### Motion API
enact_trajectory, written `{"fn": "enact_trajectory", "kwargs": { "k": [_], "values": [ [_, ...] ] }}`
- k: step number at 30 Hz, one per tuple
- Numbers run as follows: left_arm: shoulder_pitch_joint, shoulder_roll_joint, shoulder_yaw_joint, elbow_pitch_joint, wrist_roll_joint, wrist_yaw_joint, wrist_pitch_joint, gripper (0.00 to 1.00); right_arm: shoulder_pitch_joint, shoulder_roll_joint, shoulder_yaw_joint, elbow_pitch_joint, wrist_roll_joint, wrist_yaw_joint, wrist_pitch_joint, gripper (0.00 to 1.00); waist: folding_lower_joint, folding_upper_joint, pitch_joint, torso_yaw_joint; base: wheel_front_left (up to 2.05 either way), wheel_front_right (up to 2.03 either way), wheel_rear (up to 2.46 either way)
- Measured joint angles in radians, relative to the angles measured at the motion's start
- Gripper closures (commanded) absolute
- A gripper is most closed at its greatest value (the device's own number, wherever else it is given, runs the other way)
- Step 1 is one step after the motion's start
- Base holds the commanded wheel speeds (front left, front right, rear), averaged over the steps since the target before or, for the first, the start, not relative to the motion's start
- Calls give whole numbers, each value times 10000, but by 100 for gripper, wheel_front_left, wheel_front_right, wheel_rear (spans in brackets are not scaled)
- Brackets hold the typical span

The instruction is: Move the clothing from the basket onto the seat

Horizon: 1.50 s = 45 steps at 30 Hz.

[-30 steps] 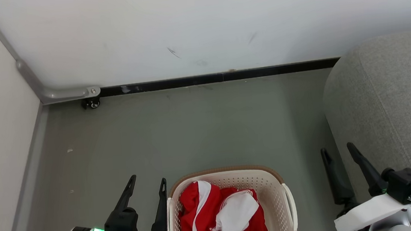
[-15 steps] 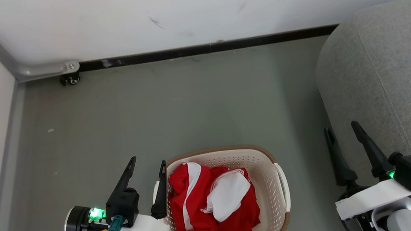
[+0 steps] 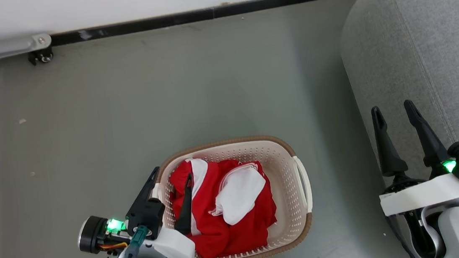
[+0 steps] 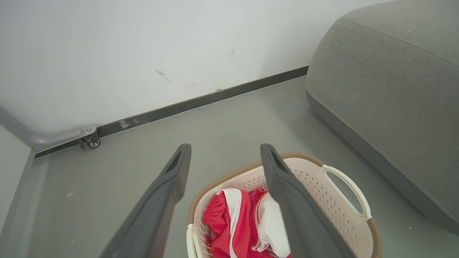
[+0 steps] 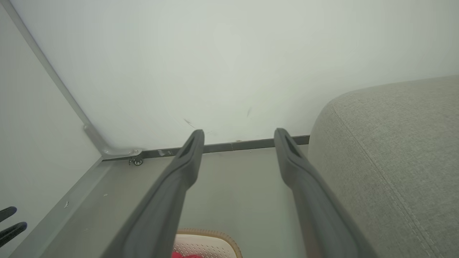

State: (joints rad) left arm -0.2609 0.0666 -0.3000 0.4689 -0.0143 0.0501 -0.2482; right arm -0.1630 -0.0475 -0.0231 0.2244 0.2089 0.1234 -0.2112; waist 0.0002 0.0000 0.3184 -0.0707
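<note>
Both apart, empty: my left claw at basket rim, right claw beside sofa. Red clothing looks soft, light; I'd pinch white fold.

Floor: grey-green, smooth, ends at a dark baseboard. Basket stands on it, well apart from the baseboard. Grey seat rests on it to the right, near the basket, not touching. Small caster in far-left corner. Pale specks at left.
</note>
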Motion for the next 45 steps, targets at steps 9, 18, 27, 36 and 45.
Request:
{"fn": "enact_trajectory", "kwargs": {
  "k": [9, 18, 27, 36, 45],
  "values": [
    [-755, 8, -31, 491, 144, -67, 0, 0, -485, 0, 75, -192, 17, 0, -15, 0, 0, 0, 798, -338, 0, 0, 0],
    [-1349, 86, -8, 982, 207, -65, 0, 0, -1002, -2, 282, -282, 119, 0, -105, 0, 0, 0, 1549, -676, 0, 0, 0],
    [-1723, 190, -12, 1615, 280, -65, 0, 0, -1678, -4, 449, -405, 146, 0, -213, 0, 0, 0, 2320, -1012, 0, 0, 0],
    [-2213, 211, -15, 2115, 364, -65, 0, 0, -2344, -10, 700, -570, 295, 0, -276, 0, 0, 0, 2966, -1252, 0, 0, 0],
    [-2605, 215, 46, 2533, 351, -63, 0, 0, -2944, -13, 1020, -635, 395, 0, -326, 0, 0, 0, 3546, -1434, 0, 0, 0]
  ]
}}
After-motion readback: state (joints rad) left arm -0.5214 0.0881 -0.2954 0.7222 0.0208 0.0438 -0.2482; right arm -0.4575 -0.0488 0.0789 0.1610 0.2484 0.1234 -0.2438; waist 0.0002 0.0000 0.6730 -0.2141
